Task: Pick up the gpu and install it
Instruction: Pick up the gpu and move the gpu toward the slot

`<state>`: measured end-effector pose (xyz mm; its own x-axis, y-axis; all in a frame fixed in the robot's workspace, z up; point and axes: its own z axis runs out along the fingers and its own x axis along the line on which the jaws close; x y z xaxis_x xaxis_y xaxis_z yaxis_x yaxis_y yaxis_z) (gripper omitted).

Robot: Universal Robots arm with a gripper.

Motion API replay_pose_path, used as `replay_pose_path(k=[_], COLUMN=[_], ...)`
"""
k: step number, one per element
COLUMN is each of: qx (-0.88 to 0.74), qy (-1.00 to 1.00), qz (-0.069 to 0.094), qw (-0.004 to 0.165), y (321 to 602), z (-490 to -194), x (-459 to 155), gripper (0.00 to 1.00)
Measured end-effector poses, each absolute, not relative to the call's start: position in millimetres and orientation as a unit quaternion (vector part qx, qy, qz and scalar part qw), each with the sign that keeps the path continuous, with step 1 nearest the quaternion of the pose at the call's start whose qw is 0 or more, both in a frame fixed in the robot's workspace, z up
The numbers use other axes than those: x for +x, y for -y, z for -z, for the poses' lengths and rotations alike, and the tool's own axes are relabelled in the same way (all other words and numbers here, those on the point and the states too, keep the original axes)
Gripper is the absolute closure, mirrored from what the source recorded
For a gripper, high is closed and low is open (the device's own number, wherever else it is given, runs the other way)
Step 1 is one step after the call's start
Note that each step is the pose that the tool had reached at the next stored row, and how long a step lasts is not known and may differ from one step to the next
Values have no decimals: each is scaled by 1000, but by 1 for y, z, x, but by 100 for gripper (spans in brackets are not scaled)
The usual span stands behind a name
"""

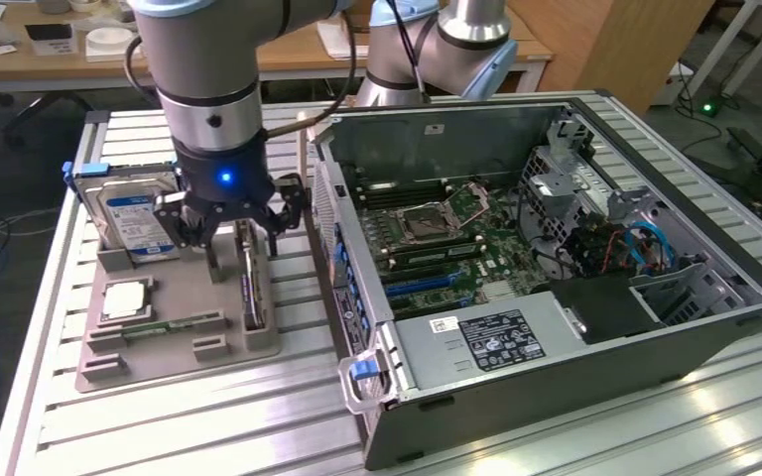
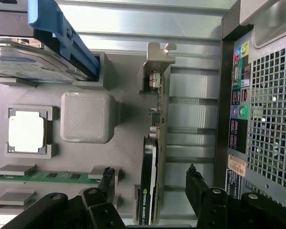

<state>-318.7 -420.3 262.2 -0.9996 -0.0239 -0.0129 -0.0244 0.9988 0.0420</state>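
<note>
The gpu point(image 1: 253, 297) stands on its long edge in a slot of the grey holder tray point(image 1: 176, 357), a thin black card with a silvery bracket. In the wrist view the gpu point(image 2: 149, 186) has a black face with a green logo, and its metal bracket points away from me. My gripper point(image 1: 239, 241) hangs just above the card's far end, open. In the wrist view my gripper point(image 2: 150, 172) has one black fingertip point(image 2: 107, 174) on each side of the card, neither touching it.
On the tray are a hard drive point(image 1: 136, 223) with a blue-white label, a square processor point(image 1: 123, 297) and a green memory stick point(image 1: 156, 327). The open computer case point(image 1: 554, 248) lies at the exterior view's right, close beside the tray. A slatted metal table point(image 1: 222, 426) carries everything.
</note>
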Motion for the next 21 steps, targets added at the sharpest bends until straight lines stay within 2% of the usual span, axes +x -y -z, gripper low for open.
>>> replay_pose_path(k=[6, 11, 21], qx=[-12, -12, -12], qy=[-1000, -1000, -1000], qz=[-19, -7, -4], qw=[6, 6, 6], y=[420, 420, 420], z=[-256, -250, -236], x=[-319, -319, -319], gripper=[29, 29, 29])
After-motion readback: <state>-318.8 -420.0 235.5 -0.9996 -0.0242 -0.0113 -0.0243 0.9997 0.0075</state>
